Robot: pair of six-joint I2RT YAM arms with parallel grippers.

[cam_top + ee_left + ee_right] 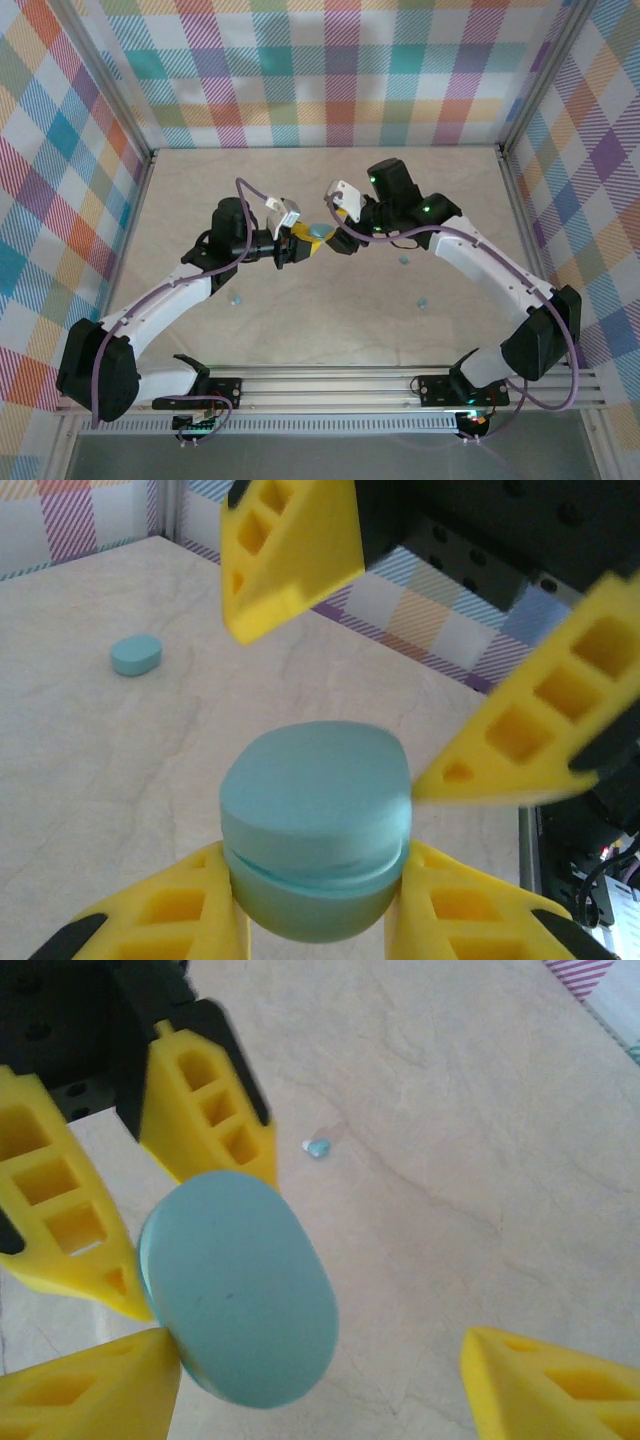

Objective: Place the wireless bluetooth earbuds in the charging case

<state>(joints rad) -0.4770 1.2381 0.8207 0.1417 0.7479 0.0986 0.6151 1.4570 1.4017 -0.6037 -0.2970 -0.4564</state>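
The charging case (318, 232) is a light-blue oval with its lid closed, held above the table's middle. My left gripper (300, 240) is shut on it, and in the left wrist view its yellow fingers (200, 900) squeeze the case (315, 820) from both sides. My right gripper (343, 233) faces it from the right, open. Its jaws straddle the case (240, 1285), with the left fingertip (120, 1380) at the case's edge and the other well apart. Tiny teal earbuds lie on the table: one (404, 260), another (422, 301), a third (237, 298), also seen as earbud (318, 1147).
A second light-blue oval piece (135, 655) lies on the beige tabletop (320, 330) beyond the held case. Plaid walls with metal rails (515, 190) close in the sides and back. Both arms meet over the table's middle.
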